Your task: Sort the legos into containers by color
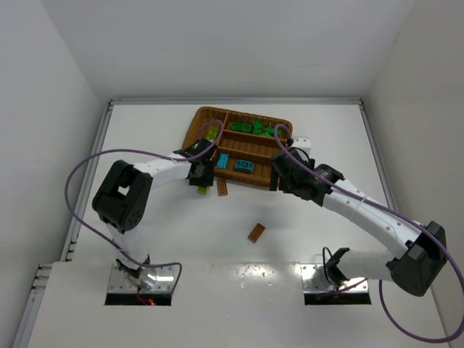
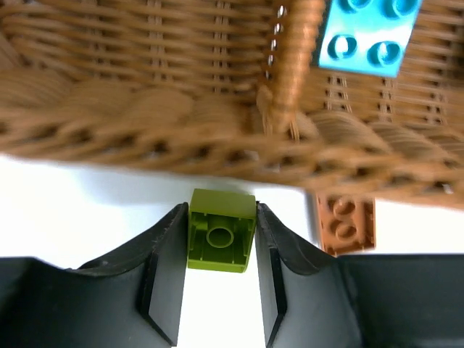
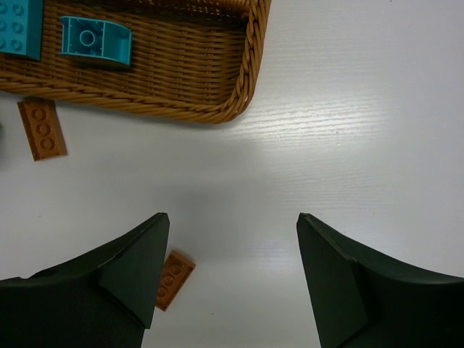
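Top view. Tray (image 1: 194, 130) at the far middle of the table (image 1: 145, 246). Green bricks (image 1: 254, 129) grouped in a far slot, blue bricks (image 1: 244, 167) in the nearest slot, so kept apart by colour. Left gripper (image 1: 201, 181) at the tray's near-left edge, clamped on a lime brick (image 1: 202, 190) just outside the wall, probably for lifting over the rim. The left section takes lime, as a lime brick already there shows. Brown plate (image 1: 222, 188) flat on the table just beside the tray's near wall; brown brick (image 1: 256, 233) alone further toward the arms. Both likely unsorted. Right gripper (image 1: 279, 174) at the tray's near-right corner.

Left wrist view. Narrow grip, both fingers pressed flat against the lime brick's sides, hollow underside toward the camera. Squeezed across the plain faces, presumably to stop any twisting. Woven wall straight ahead, not yet cleared. Brown plate to the right of the fingers, on the table.

Right wrist view. Fingers spread wide, nothing between them, only bare table below. Brown brick just beside the left finger, partly hidden behind it, a likely next pick. Tray corner beyond, blue bricks inside.
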Motion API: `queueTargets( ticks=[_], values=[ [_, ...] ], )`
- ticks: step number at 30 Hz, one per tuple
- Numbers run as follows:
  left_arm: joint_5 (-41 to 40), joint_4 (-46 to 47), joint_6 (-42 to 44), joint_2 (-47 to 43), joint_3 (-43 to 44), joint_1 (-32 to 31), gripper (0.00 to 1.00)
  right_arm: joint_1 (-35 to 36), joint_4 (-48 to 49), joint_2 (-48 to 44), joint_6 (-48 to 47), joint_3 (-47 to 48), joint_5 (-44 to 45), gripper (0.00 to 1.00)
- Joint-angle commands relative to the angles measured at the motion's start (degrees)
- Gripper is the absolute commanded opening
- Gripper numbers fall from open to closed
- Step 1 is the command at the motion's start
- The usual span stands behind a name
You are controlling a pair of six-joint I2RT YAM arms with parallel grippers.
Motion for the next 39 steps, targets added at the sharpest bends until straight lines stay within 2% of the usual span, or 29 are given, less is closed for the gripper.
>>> queueTargets(
  ticks=[1,3,7,10,17,22,27,29,31,39],
  values=[
    [0.4,-2.26,-0.15,-5.69,-0.66,-0.54,0.18,0.14,0.05,-1.46,0.8,1.74,1.11,0.72],
    [0.4,-4.47,-0.15,-7.89,-0.66,-0.54,0.13,0.14,0.58,-0.94,0.8,1.22,0.59,0.72],
    [-1.71,-10.27,-0.15,-14.21,3.89,-0.54,0.13,0.14,1.2,-0.93,0.8,0.61,0.59,0.72],
    [-2.24,-12.21,-0.15,-13.36,8.81,2.26,0.13,0.14,1.72,-0.93,0.8,0.6,0.07,0.72],
    [-2.85,-14.76,-0.15,2.89,30.14,7.27,0.13,0.14,0.33,-1.46,1.33,-0.63,-2.4,0.72],
    [-2.85,-16.61,-0.76,14.57,41.77,9.21,0.15,2.85,-1.7,-3.56,4.48,-3.44,-3.62,0.72],
    [-1.1,-19.68,-0.24,18.38,48.81,9.74,0.77,8.82,-0.48,-3.57,8.79,-7.04,-8.1,0.75],
    [-0.31,-19.69,-0.24,16.46,47.86,9.13,0.85,11.1,2.23,-2.26,11.25,-8.27,-9.6,0.76],
    [-1.0,-19.69,0.29,12.87,45.93,8.25,0.88,14.01,4.44,0.29,12.49,-9.68,-12.31,0.78],
    [-3.99,-19.69,-1.91,-5.68,31.61,7.02,0.88,17.72,13.49,13.12,15.74,-10.73,-21.03,0.79]
  ],
)
